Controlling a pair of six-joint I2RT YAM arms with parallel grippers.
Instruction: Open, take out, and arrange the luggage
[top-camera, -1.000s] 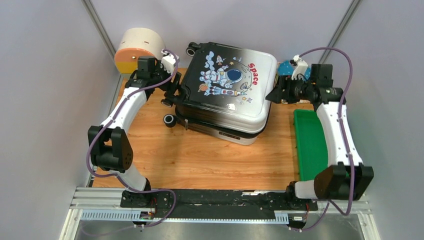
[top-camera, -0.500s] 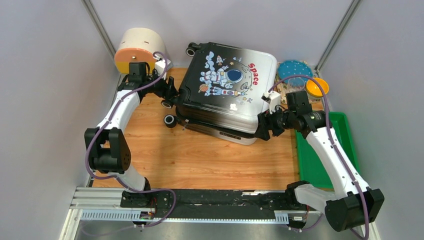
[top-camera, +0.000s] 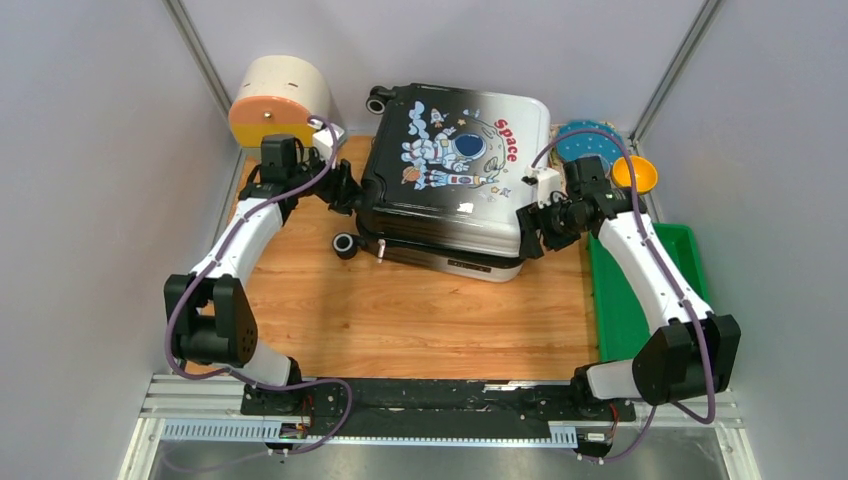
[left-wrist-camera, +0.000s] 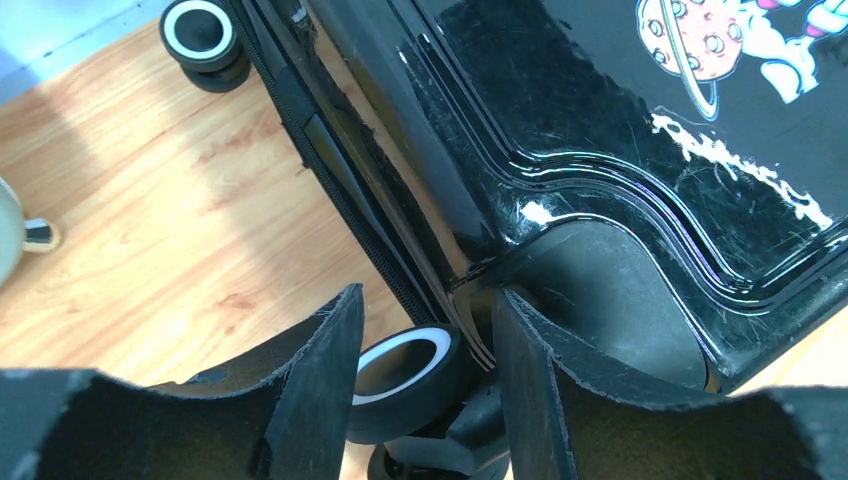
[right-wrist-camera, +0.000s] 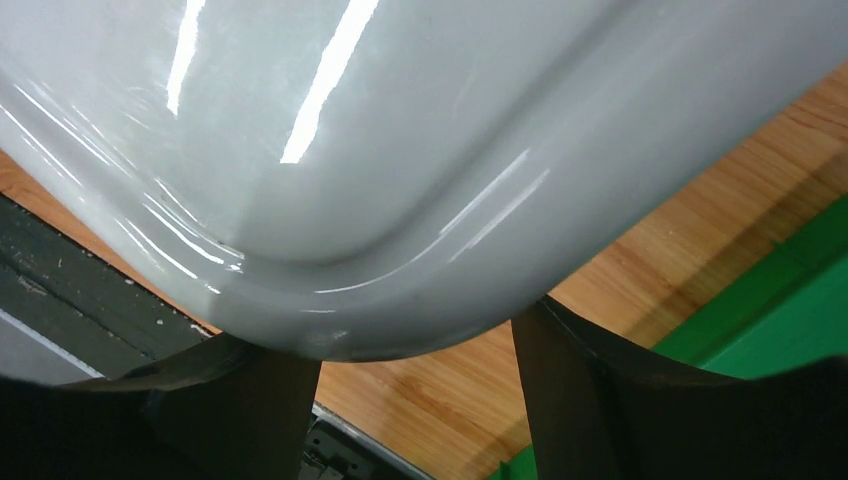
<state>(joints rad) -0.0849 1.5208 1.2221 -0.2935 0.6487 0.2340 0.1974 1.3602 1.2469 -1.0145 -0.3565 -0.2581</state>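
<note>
Luggage (top-camera: 455, 150) x1, grippers x2. It's lying flat btwn them, white-to-black shell w/ astronaut, rockets, red "Space". Left gripper (left-wrist-camera: 428, 305) is sitting spread around one black wheel (left-wrist-camera: 400, 372); right gripper (right-wrist-camera: 415, 335) is gaping, white corner just ahead.

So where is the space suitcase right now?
Top view: the suitcase lies at the back middle of the table, between the round cream box on the left and the green tray on the right.
</note>
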